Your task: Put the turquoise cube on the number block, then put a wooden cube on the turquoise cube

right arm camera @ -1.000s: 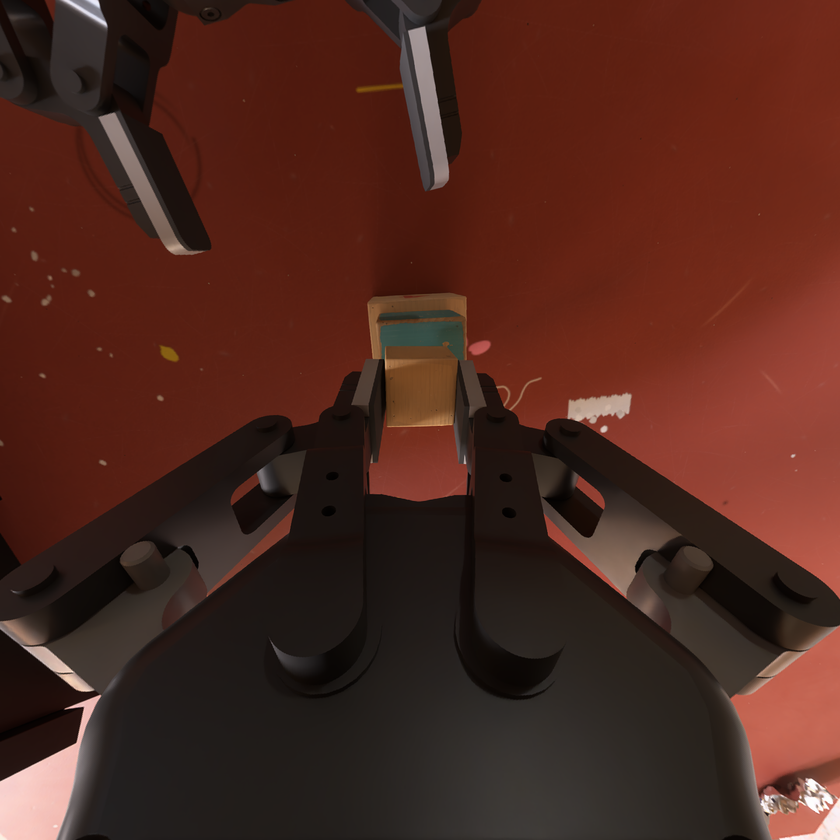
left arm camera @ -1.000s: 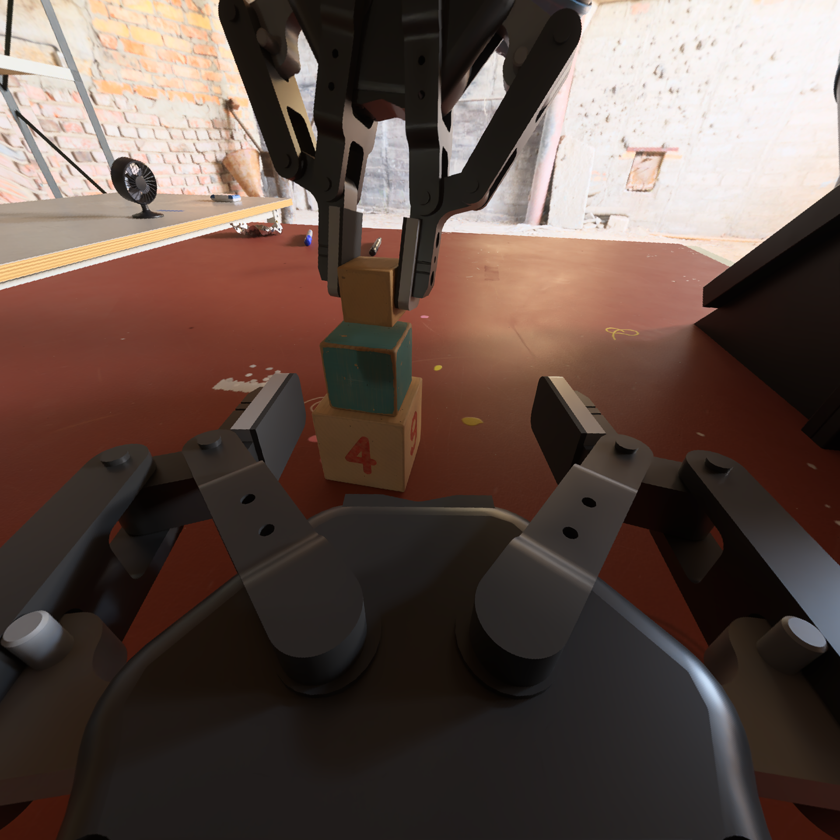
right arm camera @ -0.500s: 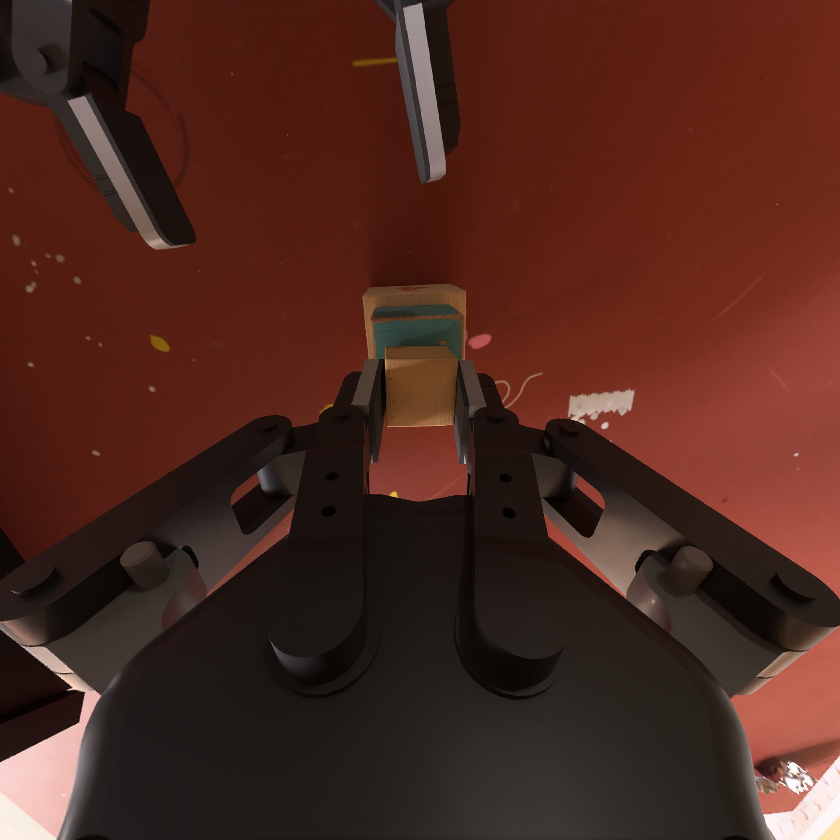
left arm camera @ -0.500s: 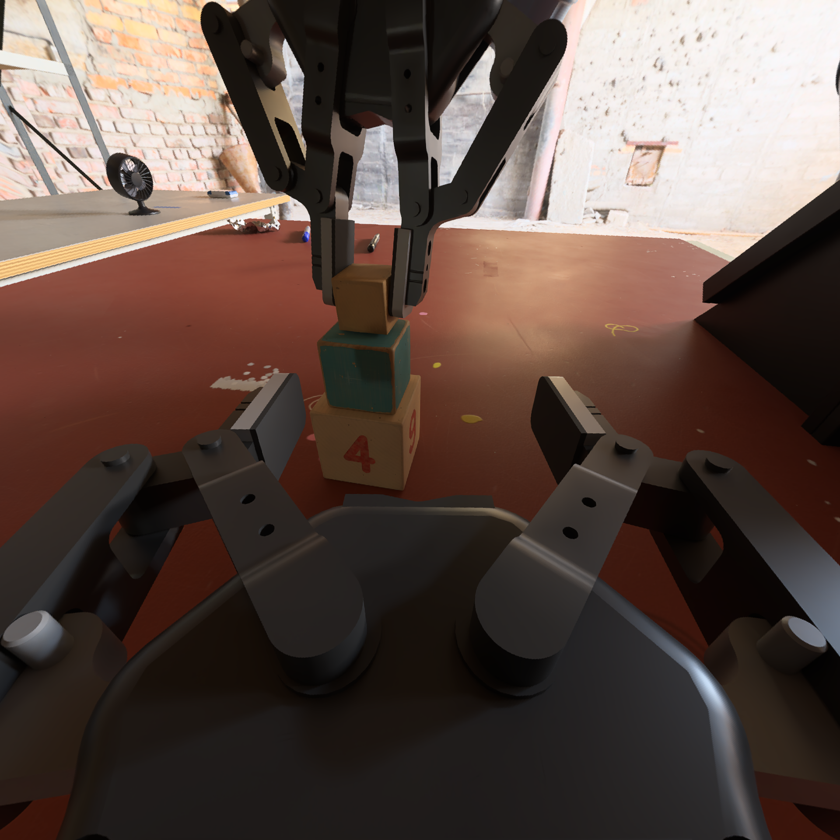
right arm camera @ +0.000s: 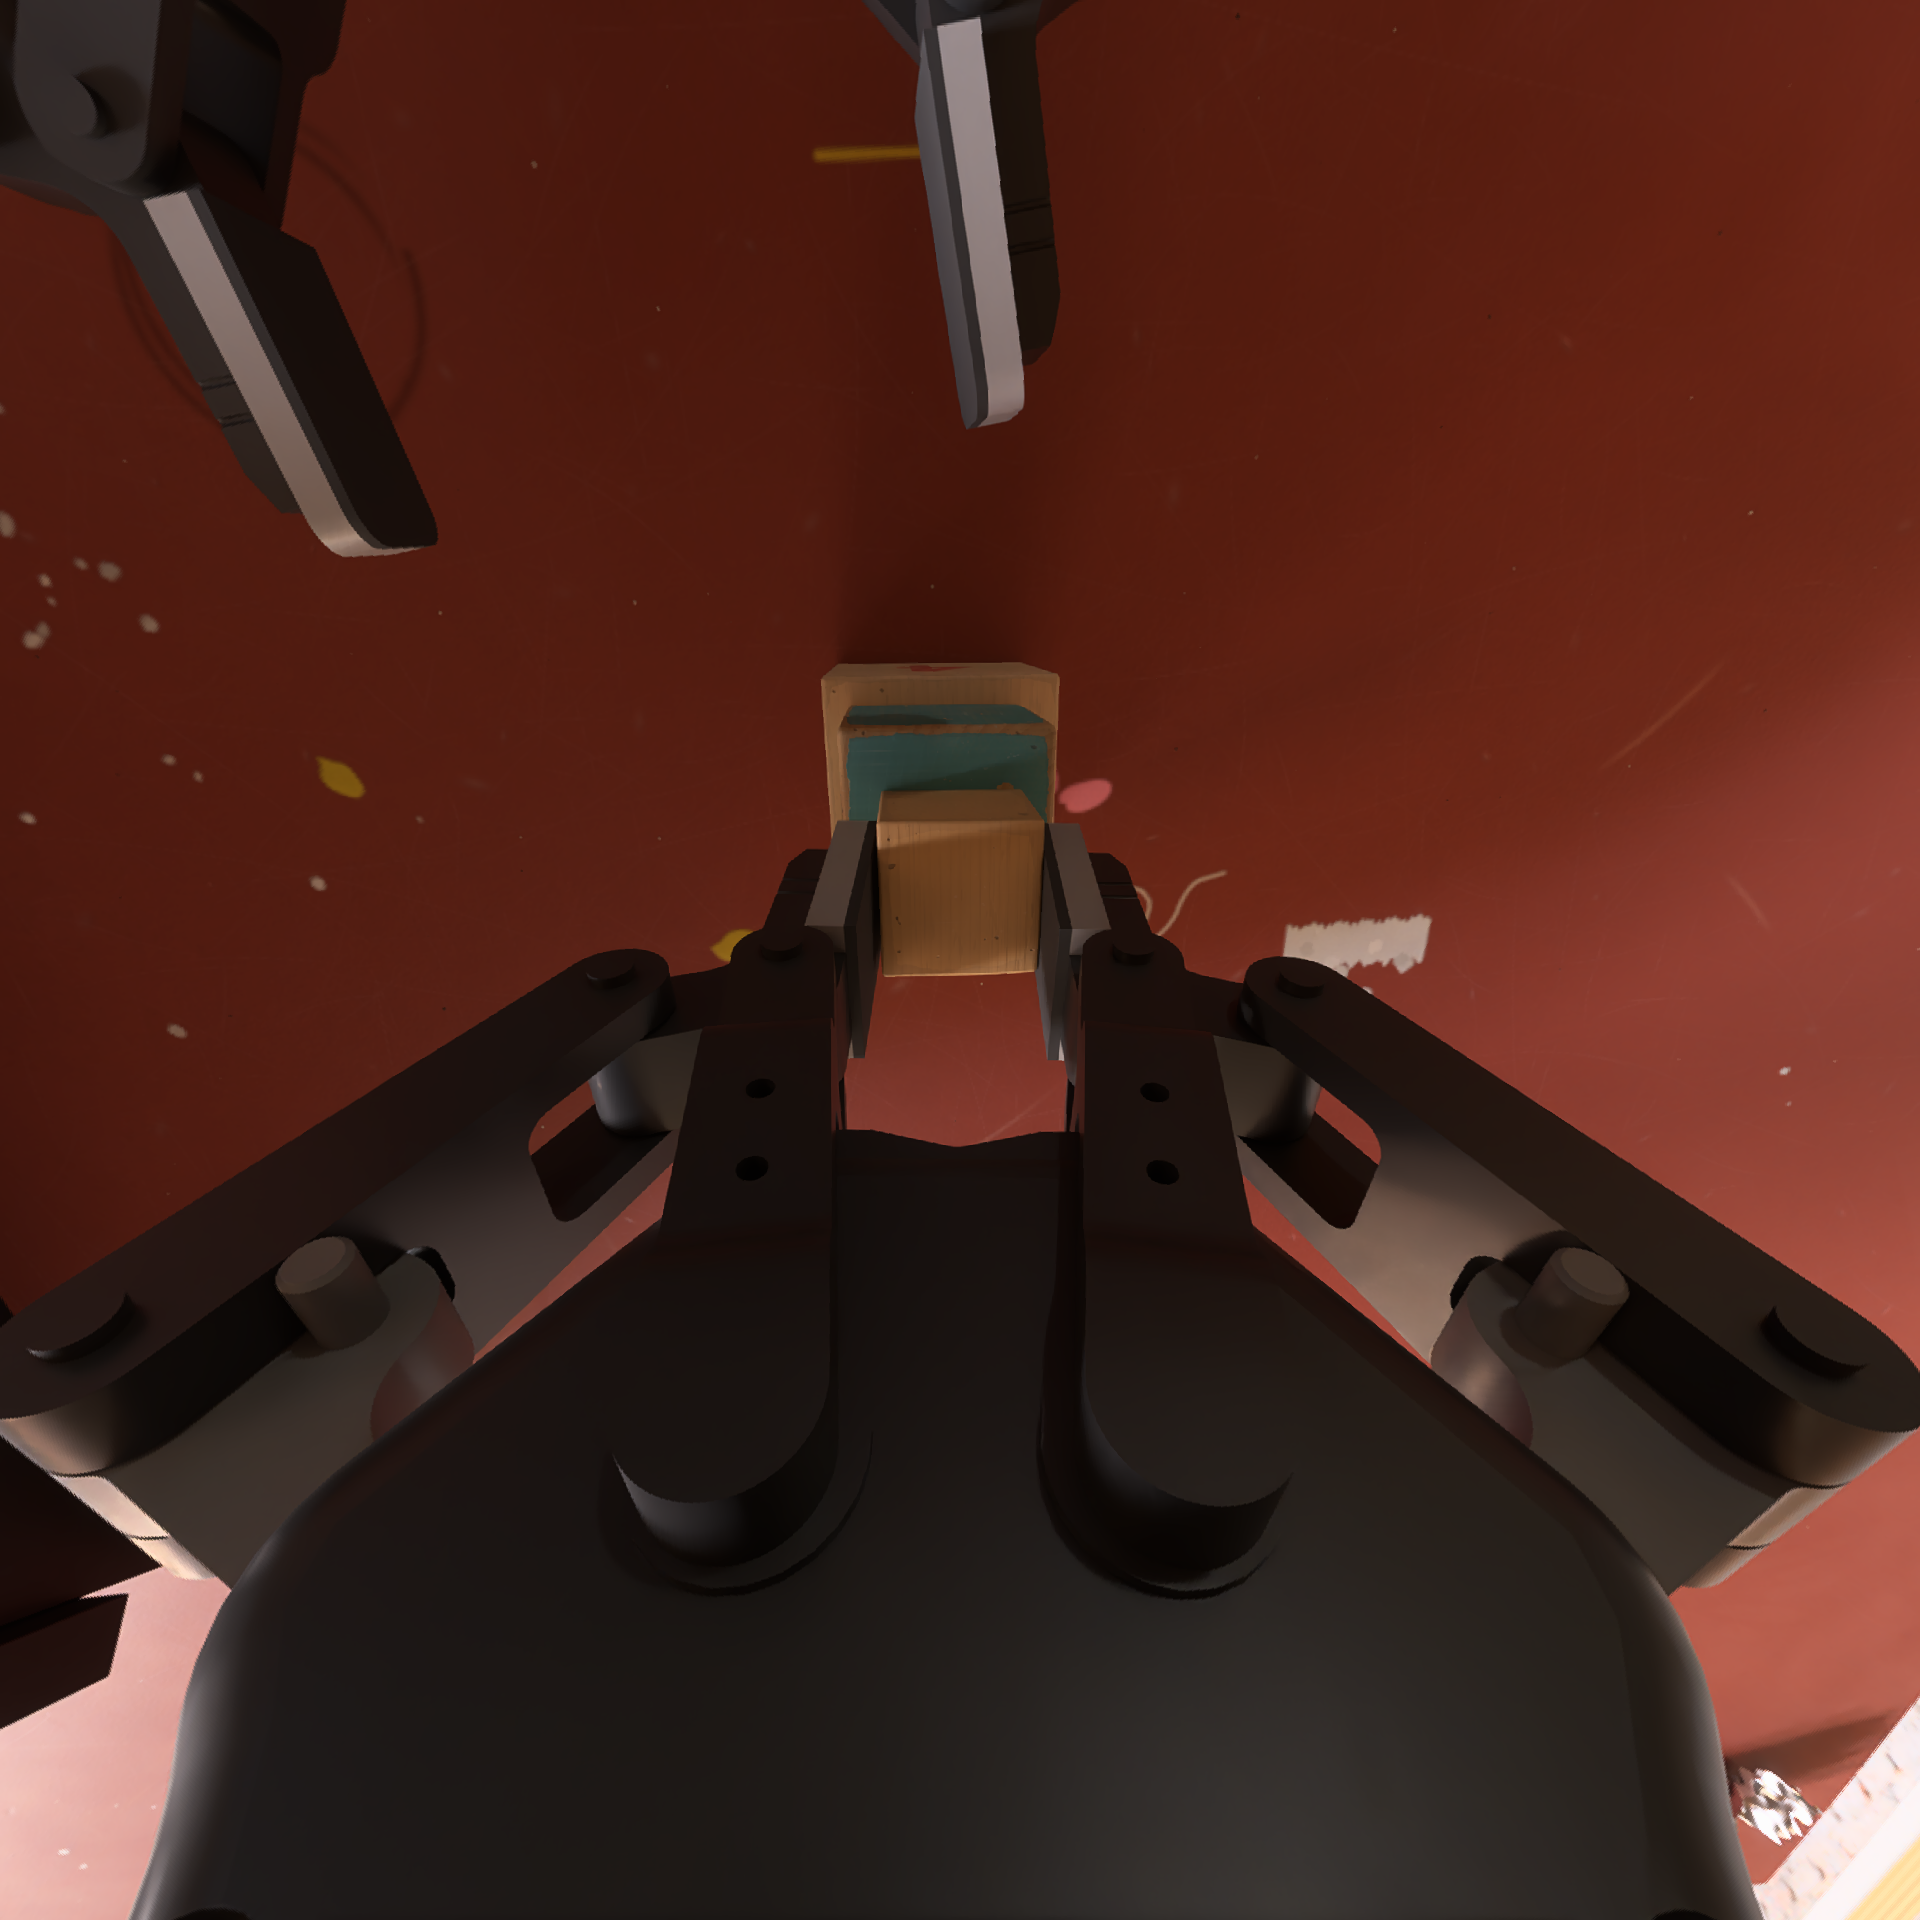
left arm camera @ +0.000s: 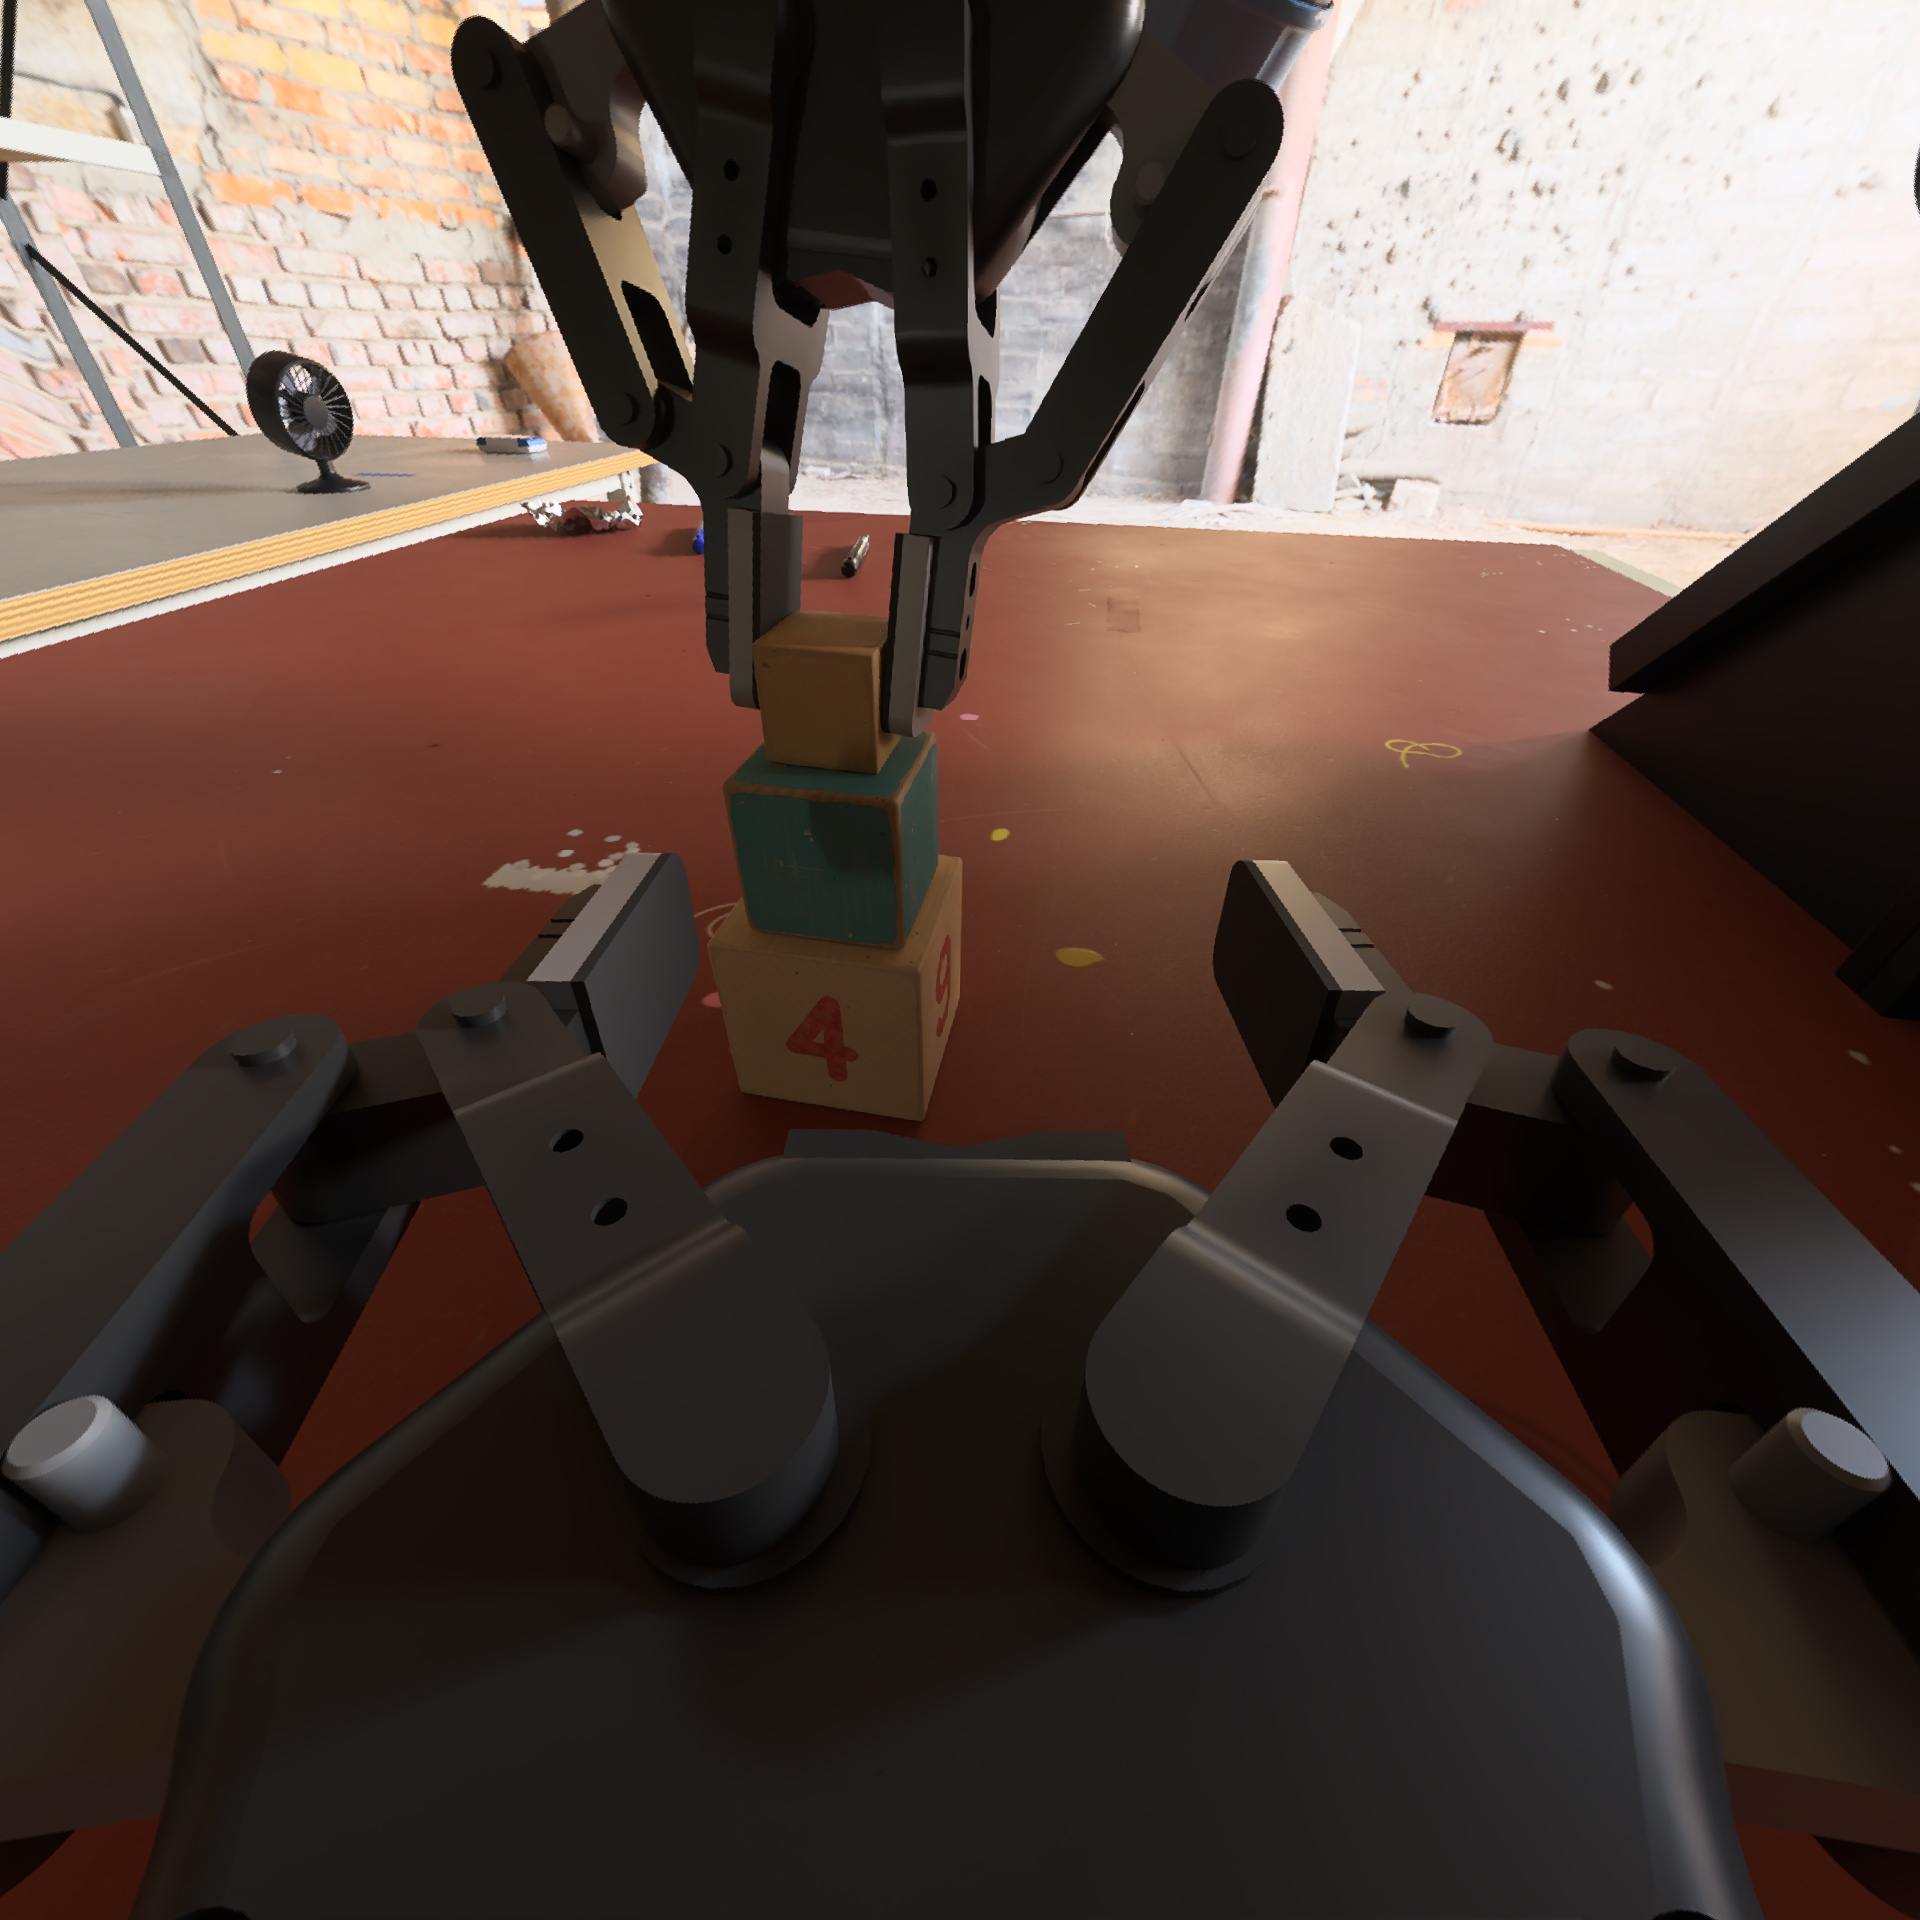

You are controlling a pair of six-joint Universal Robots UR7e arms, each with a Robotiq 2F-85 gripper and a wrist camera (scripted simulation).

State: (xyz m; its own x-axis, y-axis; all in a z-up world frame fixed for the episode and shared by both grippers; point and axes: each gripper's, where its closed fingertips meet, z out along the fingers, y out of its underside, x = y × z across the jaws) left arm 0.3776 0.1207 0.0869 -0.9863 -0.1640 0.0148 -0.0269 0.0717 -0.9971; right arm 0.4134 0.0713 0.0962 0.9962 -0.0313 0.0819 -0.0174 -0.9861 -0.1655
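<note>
Your right gripper [right arm camera: 958,914] clamps the wooden cube [left arm camera: 824,691] onto the turquoise cube [left arm camera: 826,847], itself atop the number block [left arm camera: 831,1023], while your left gripper [left arm camera: 951,961] waits spread, clear of the stack.

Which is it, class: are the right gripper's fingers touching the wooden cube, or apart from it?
Touching. In the right wrist view, the right gripper has both fingers flush against the wooden cube, no gap on either side. The left wrist view agrees.

Red-brown surface [left arm camera: 312,748], paint-flecked. Far edge: black pen [left arm camera: 855,554], crumpled foil [left arm camera: 582,513]. Adjoining grey bench [left arm camera: 156,509] carries a small black fan [left arm camera: 301,416].
</note>
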